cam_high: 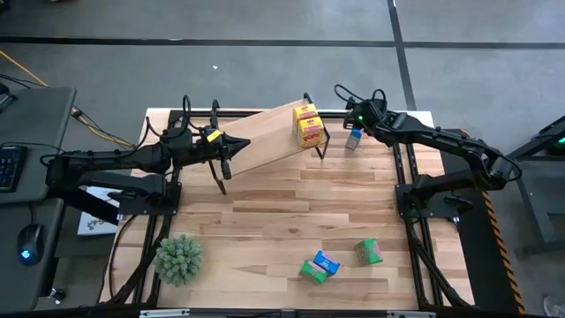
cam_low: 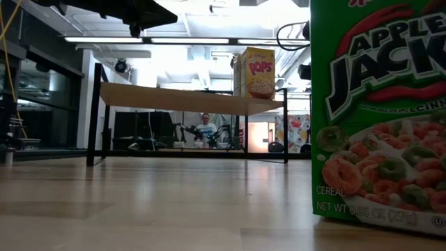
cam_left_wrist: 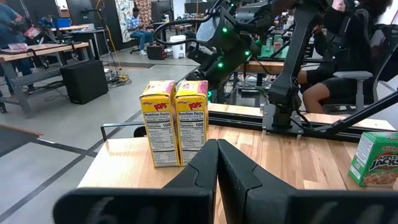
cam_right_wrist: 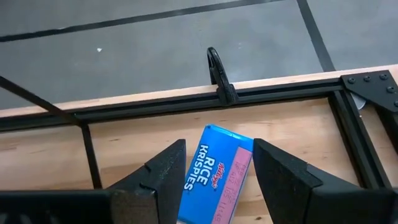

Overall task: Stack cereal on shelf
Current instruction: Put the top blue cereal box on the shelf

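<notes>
The shelf (cam_high: 265, 132) is a sloped light-wood plank on black legs at the table's far side. Two yellow Pops cartons (cam_high: 306, 125) stand upright side by side on its right end, also visible in the left wrist view (cam_left_wrist: 174, 121). My left gripper (cam_high: 231, 150) is shut and sits over the plank's left end, pointing at the cartons (cam_left_wrist: 217, 165). My right gripper (cam_high: 357, 124) is just right of the shelf, part open above a blue Rice Krispies carton (cam_right_wrist: 214, 174). A green carton (cam_high: 369, 252) and a blue and green pair (cam_high: 320, 267) lie on the near table. My right gripper holds nothing; the blue carton is beyond its two fingers, which come from above, slanting down. The whole carton is past the fingertips and sits skewed to the gap. Whether its lower end touches the table, I cannot tell.
A spiky green plant (cam_high: 179, 258) stands at the near left corner. A green Apple Jacks carton (cam_low: 380, 111) stands close in front of the low camera. Black frame rails (cam_right_wrist: 217, 102) run along the table's far and right edges. People sit in the room beyond.
</notes>
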